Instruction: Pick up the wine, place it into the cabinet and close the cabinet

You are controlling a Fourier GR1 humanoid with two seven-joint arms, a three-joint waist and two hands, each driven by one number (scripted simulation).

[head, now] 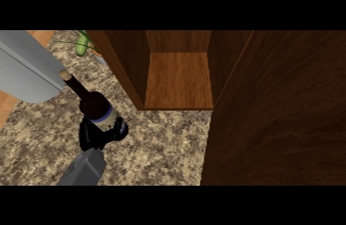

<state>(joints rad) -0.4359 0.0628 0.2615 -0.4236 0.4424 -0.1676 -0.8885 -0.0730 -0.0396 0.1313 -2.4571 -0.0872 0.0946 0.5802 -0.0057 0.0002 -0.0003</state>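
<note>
You are gripping the wine bottle [93,105] in your left hand [100,132], fingers curled round it, with the open cabinet [179,77] up-right awaiting placing and closing.

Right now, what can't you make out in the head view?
- Wine bottle: lower body hidden by the hand curled round it.
- Which arm that hand belongs to: not clear; no second hand shows.
- Cabinet interior: top cut off by the view's edge.
- Green plant: mostly hidden behind the cabinet wall.
</note>
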